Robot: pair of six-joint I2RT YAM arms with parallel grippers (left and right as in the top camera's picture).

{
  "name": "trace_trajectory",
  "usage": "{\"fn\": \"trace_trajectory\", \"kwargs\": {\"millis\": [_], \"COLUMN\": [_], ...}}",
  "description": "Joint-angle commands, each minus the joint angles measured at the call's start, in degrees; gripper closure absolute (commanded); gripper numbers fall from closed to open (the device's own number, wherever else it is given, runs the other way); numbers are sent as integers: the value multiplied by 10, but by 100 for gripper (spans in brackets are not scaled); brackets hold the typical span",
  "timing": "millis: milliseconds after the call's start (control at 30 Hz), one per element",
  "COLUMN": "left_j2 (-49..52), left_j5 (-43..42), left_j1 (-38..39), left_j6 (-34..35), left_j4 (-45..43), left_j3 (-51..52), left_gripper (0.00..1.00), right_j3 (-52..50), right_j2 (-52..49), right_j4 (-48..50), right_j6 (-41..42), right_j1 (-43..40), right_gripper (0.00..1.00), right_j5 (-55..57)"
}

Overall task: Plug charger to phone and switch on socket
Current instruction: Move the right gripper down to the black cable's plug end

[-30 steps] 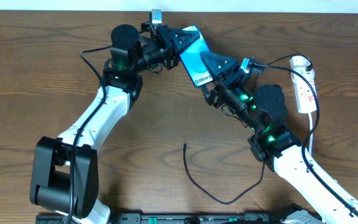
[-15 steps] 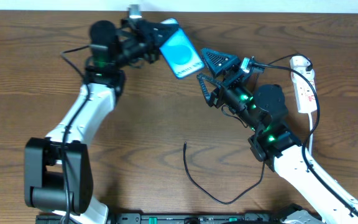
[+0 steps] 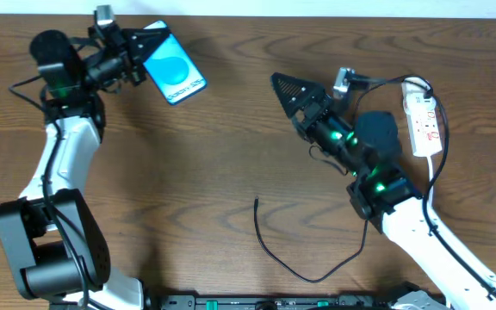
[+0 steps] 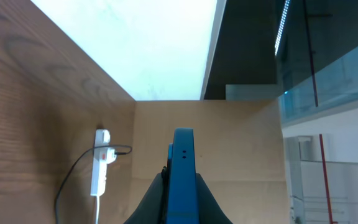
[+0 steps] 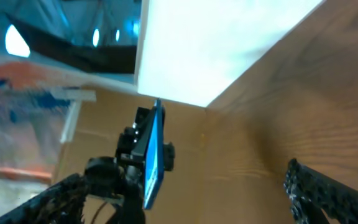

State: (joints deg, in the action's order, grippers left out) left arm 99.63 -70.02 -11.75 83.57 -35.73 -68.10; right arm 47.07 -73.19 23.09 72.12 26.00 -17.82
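**Phone pinched at upper left, charger tip loose at lower centre**

At the lower middle of the overhead view, the charger (image 3: pixel 257 215) is seen lying in a loose curve on the tabletop (image 3: pixel 188 189). Its small connector tip is pointed toward the centre of the frame and nothing is touched by it. The cable is carried off to the right, where it is hidden under the right arm.

Above it, right of centre, the right pincer (image 3: pixel 293 93) is aimed toward the upper left. It is spread wide and nothing is held in it. In the right wrist view its fingers (image 5: pixel 325 190) are seen at the two lower corners, well apart.

At the upper right edge of the overhead view, the socket (image 3: pixel 425 120) is laid lengthwise, a white strip with small red marks. A black cable is run along its side.

Farthest off, at the upper left, the phone (image 3: pixel 175 76) is pinched by the left pincer (image 3: pixel 145 62) at its upper-left end. Its blue screen is turned up toward the overhead camera, with the dark lettering at its lower-right end. In the left wrist view the phone is seen edge-on between the closed fingers, and the socket is visible at lower left. The phone is well apart from both the connector tip and the socket.
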Motion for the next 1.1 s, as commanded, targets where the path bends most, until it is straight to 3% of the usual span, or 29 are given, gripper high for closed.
{"fn": "trace_trajectory", "kwargs": {"millis": [0,267,400,700,800,1067], "left_j2": [-13,-13,-13,-13,-13,-13], "left_j5": [-52,-77,-89,-106,-106,-107], "left_j1": [-21,-55,-72,-86,-86,-86], "left_j6": [-12,-25,-28,-30,-30,-36], "left_j4": [-6,-6,-6,-6,-6,-6], "left_j3": [-9,-9,-9,-9,-9,-9], "left_gripper": [93,93,92,93,93,93], "right_j3": [83,360,413,412,412,412], "right_j2": [-23,-169,-218,-263,-286,-372], "right_j4": [-64,-490,-600,-633,-681,-779], "right_j6": [-100,-335,-456,-425,-410,-304], "right_j1": [-15,-23,-18,1,34,141], "right_gripper": [1,1,1,5,5,18], "right_j5": [-67,-139,-137,-95,-34,110]}}
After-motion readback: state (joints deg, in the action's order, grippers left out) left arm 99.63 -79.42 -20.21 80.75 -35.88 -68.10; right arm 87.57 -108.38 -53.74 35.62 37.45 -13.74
